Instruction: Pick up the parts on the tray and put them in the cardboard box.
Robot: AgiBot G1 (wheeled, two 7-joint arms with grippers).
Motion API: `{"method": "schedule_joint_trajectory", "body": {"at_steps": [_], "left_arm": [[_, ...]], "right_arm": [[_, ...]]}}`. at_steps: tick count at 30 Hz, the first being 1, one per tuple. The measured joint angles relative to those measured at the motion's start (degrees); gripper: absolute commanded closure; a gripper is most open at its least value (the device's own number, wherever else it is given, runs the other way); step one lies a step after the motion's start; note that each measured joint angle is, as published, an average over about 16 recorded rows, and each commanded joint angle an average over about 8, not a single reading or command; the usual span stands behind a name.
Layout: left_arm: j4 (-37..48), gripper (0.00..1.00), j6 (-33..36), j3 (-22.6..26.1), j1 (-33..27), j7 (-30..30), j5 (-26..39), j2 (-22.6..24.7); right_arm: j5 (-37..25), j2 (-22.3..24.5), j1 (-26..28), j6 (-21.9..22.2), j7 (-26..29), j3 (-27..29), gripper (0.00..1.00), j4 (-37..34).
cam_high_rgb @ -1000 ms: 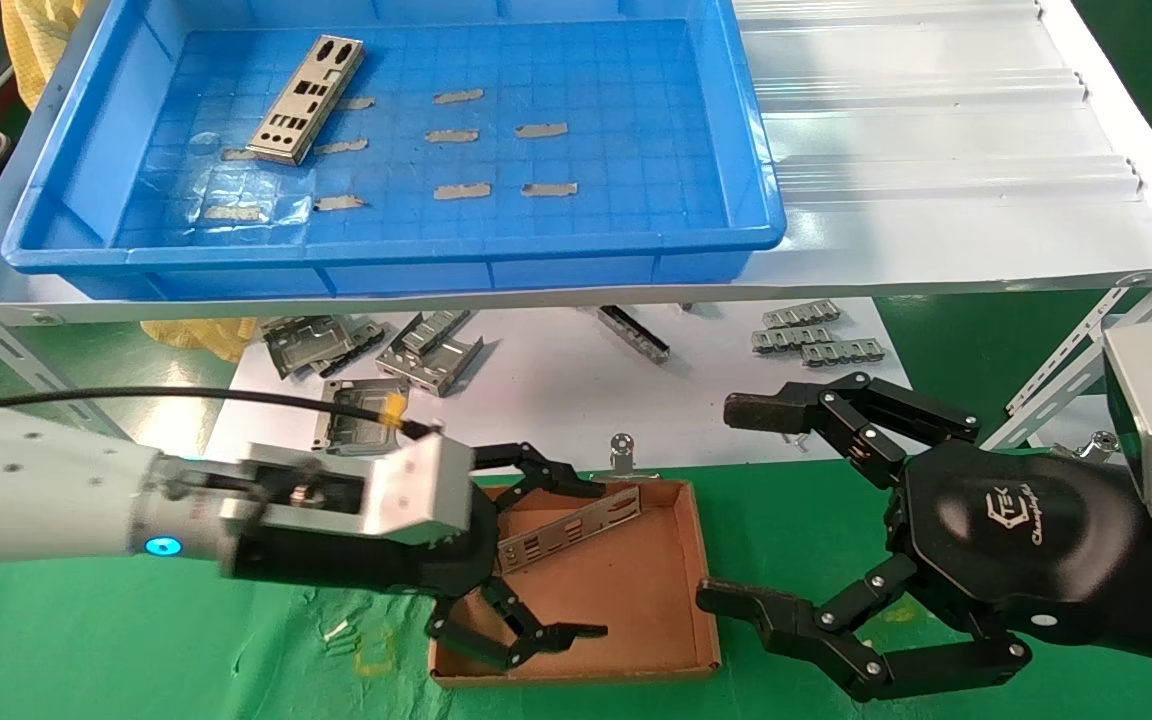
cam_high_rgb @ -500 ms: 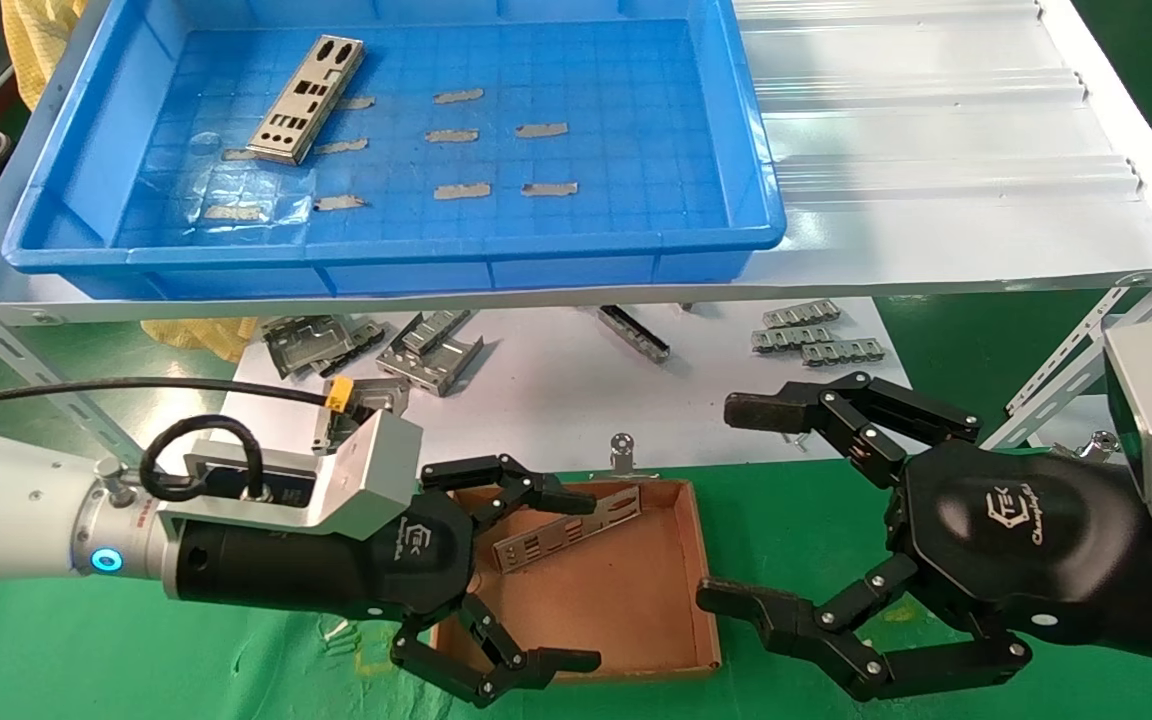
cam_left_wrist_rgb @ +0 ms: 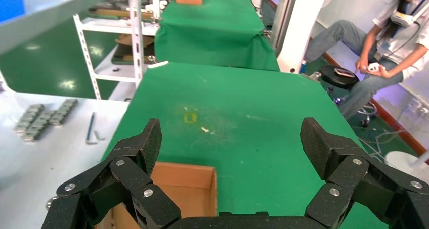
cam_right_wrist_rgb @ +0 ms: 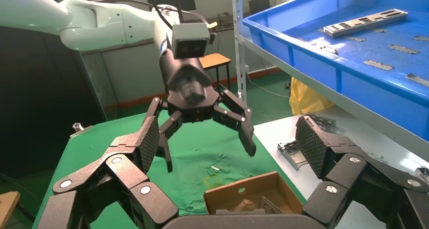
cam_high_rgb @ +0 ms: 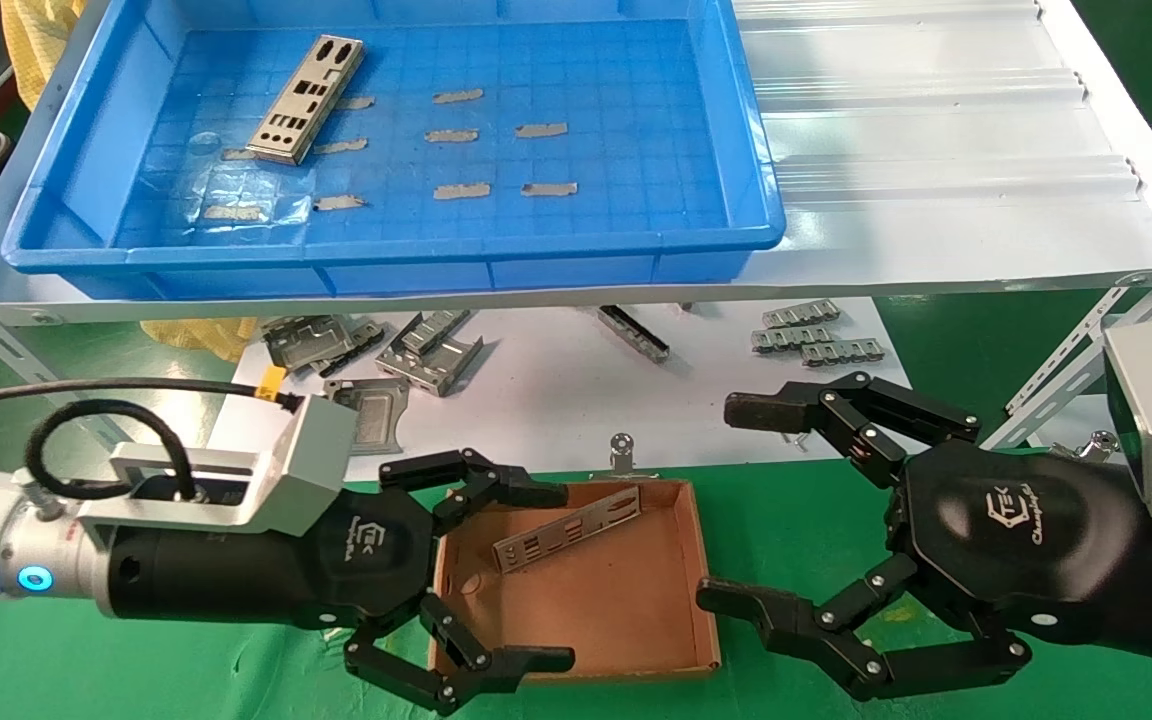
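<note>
My left gripper (cam_high_rgb: 521, 575) hangs at the near left edge of the cardboard box (cam_high_rgb: 681, 600), its fingers spread wide and holding nothing: one fingertip sits over the middle of the box's far rim, the other over its near rim. Inside the box one punched metal part (cam_high_rgb: 566, 530) lies slantwise, one end toward the far wall and the other out on the floor; whether it leans on that wall or lies flat I cannot tell from the head view. My right gripper (cam_high_rgb: 716, 505) is parked just right of the box over the green cloth (cam_high_rgb: 186, 660), also spread wide and empty, its lower finger close beside the box's right wall. Up on the white shelf (cam_high_rgb: 936, 150) sits the blue tray (cam_high_rgb: 746, 130), and a second part (cam_high_rgb: 307, 98) rests in its far left area, lying flat on the grid floor among small grey tape strips (cam_high_rgb: 461, 135). Under the shelf, on the white surface beyond the box, lie folded grey brackets (cam_high_rgb: 431, 350) and a cluster of small metal pieces (cam_high_rgb: 816, 340). From my right wrist the left gripper (cam_right_wrist_rgb: 207, 133) shows with its fingers fanned out above the box (cam_right_wrist_rgb: 253, 193).
</note>
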Motion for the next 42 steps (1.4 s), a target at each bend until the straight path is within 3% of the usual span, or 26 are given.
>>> {"method": "schedule_joint_trajectory", "body": {"at_steps": [42], "left_arm": [[-22.49,0.0,-2.52,-19.29,14.72,-12.27,-7.65,-15.16]], "right_arm": [[0.0,0.0,0.0,0.0,0.0,0.0,0.0,0.0]]}}
